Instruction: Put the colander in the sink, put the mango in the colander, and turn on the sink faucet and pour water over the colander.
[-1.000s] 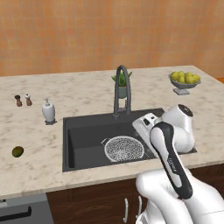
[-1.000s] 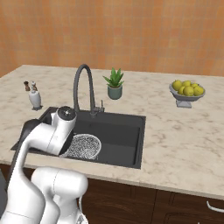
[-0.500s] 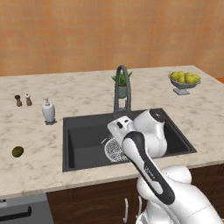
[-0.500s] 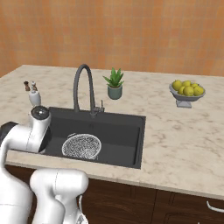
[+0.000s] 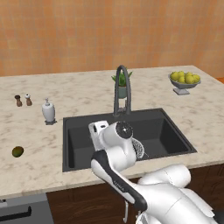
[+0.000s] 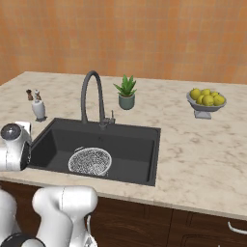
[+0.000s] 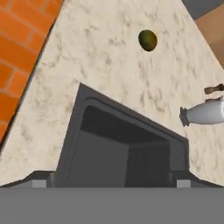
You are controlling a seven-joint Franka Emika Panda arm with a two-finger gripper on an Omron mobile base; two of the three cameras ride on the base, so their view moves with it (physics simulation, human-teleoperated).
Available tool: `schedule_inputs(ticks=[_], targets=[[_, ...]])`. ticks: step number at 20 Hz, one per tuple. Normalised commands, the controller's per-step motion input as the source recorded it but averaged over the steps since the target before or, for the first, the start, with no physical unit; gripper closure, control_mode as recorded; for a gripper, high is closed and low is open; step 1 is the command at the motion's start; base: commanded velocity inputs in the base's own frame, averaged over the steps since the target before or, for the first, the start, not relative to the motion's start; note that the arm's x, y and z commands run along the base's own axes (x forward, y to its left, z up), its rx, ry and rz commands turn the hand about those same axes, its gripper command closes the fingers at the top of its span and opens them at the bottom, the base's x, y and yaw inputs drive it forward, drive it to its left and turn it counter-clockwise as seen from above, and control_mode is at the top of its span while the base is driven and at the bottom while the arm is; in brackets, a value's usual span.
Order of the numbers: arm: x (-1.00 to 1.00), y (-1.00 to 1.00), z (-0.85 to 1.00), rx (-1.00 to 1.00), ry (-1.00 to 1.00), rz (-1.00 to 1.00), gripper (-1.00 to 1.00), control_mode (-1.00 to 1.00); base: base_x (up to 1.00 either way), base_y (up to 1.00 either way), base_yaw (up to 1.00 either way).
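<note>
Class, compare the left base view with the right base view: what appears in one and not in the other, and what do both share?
Left base view alone: the small olive-green oval mango on the counter left of the sink. Right base view alone: the whole round silver wire-mesh colander, unobstructed on the sink floor. Both share the dark charcoal rectangular sink, the tall dark grey gooseneck faucet, the white soap dispenser bottle and the footed grey bowl of yellow-green fruit.

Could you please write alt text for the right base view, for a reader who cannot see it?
A wire-mesh colander sits on the floor of a dark sink set in a marbled counter, below a tall gooseneck faucet. Behind the sink stands a small potted plant, with a bowl of yellow-green fruit to the right and a white soap dispenser at left.
</note>
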Motion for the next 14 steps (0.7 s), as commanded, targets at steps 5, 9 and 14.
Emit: schedule_inputs(ticks=[5, 9, 14], targets=[[0.11, 0.55, 0.09, 0.11, 0.09, -0.6, -1.0, -1.0, 0.0, 0.0, 0.0], [0.02, 0.42, 0.14, 0.18, 0.1, -0.7, -1.0, -1.0, 0.0, 0.0, 0.0], [0.0, 0.37, 0.24, 0.35, 0.18, -0.65, -1.0, -1.0, 0.0, 0.0, 0.0]])
